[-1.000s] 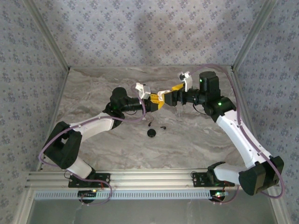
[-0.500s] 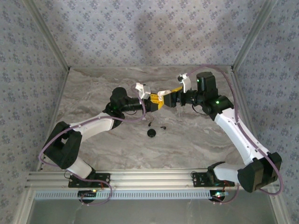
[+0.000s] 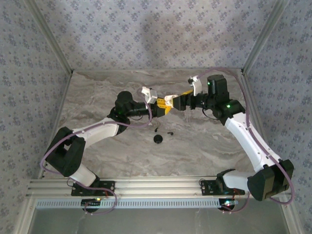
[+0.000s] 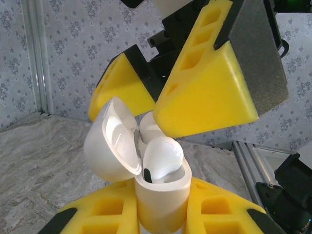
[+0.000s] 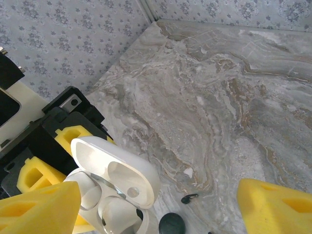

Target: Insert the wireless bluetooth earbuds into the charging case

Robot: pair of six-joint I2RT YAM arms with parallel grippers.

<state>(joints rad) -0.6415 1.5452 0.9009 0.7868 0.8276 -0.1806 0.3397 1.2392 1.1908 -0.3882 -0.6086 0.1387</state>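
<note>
Above the middle of the marble-patterned table (image 3: 204, 146), the two arms meet nose to nose. The left gripper (image 4: 163, 217) is clamped on the white charging case (image 4: 161, 200), its yellow foam fingers pressed against the lower body from both sides and holding it upright, clear of the table. The case's lid (image 4: 109, 146) is hinged back and open, showing the glossy white inside. The right gripper (image 5: 157, 207) faces it with its jaws spread wide and nothing between the pads; in the left wrist view its two yellow fingers stand just over and to either side of the open case, and whether one brushes the case I cannot tell. Down on the table, nearer the arm bases than the case, one tiny black object (image 3: 170, 132) lies on its side, and the other object (image 3: 155, 129) lies a little to its left. Between them, just nearer the bases, sits a round black disc (image 3: 158, 139).
</note>
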